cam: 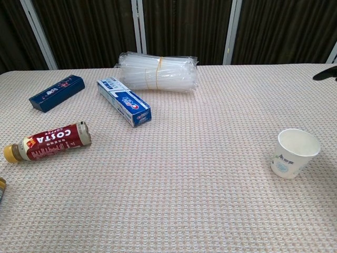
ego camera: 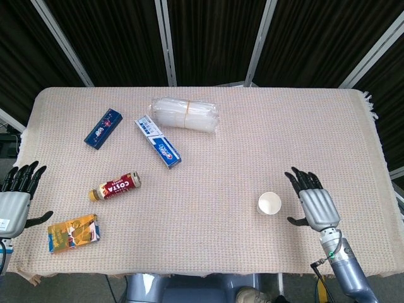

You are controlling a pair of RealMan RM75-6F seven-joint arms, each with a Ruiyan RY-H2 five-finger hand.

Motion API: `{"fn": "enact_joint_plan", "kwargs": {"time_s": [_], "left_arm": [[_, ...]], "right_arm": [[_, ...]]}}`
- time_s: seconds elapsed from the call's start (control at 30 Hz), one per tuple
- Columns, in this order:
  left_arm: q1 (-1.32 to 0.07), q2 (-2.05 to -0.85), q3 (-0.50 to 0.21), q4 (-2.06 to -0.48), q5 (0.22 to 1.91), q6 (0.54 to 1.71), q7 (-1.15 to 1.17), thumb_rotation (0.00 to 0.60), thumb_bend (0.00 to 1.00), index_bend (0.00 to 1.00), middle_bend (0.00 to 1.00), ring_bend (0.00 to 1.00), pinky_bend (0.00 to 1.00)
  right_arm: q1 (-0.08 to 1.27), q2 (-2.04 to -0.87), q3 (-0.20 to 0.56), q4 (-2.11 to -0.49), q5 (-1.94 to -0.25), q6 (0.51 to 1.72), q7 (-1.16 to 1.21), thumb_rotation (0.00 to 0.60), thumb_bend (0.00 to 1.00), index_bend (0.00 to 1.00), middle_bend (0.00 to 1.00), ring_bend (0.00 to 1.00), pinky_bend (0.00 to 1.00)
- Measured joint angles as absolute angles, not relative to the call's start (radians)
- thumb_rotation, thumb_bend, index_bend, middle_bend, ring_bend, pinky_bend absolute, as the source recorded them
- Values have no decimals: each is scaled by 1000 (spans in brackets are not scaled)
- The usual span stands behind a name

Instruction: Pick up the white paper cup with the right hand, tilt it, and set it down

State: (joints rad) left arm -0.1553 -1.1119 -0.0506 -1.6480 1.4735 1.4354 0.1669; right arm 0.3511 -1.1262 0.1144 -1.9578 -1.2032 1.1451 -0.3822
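The white paper cup stands upright on the woven tablecloth, right of centre near the front edge. My right hand hovers just to the cup's right, fingers spread and empty, a small gap between them. In the chest view only a dark fingertip of it shows at the right edge. My left hand rests off the table's left front corner, fingers apart, holding nothing.
A Costa bottle lies on its side at front left, an orange packet near the front left corner. A blue box, a toothpaste box and a bundle of clear straws lie at the back left.
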Motion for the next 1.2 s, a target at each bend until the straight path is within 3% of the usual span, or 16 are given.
{"fn": "enact_joint_plan", "kwargs": {"time_s": [0.07,0.13,0.3,0.47,0.6,0.77,1.0,1.2], "left_arm": [[-155,-1112,-51,-1648,1473,1435,168,600,0,0,0,0,0],[-155,-1112,-51,-1648,1472,1435,169,600,0,0,0,0,0],[-156,-1113,-52,-1649,1470,1434,173,600,0,0,0,0,0],[-156,-1113,-52,-1652,1468,1433,177,600,0,0,0,0,0],[-157,-1113,-53,-1652,1466,1431,179,600,0,0,0,0,0],[-158,-1112,-53,-1654,1466,1430,181,600,0,0,0,0,0],[-159,-1110,-52,-1651,1468,1429,176,600,0,0,0,0,0],[-159,-1110,-52,-1650,1470,1428,174,600,0,0,0,0,0]], "right_arm": [[366,-1122,107,-1981,-1183,1124,-409,600,97,68,0,0,0],[378,-1126,103,-1992,-1166,1111,-426,600,97,0,0,0,0],[405,-1147,107,-1991,-1109,1085,-442,600,99,6,0,0,0],[439,-1191,124,-1940,-1048,1062,-446,600,99,153,0,0,0],[462,-1225,131,-1907,-1017,1055,-462,600,103,161,0,0,0],[481,-1260,131,-1877,-987,1051,-483,600,113,268,0,0,0],[506,-1307,125,-1842,-946,1056,-523,600,129,240,0,0,0],[517,-1336,117,-1824,-929,1067,-539,600,166,320,0,0,0]]}}
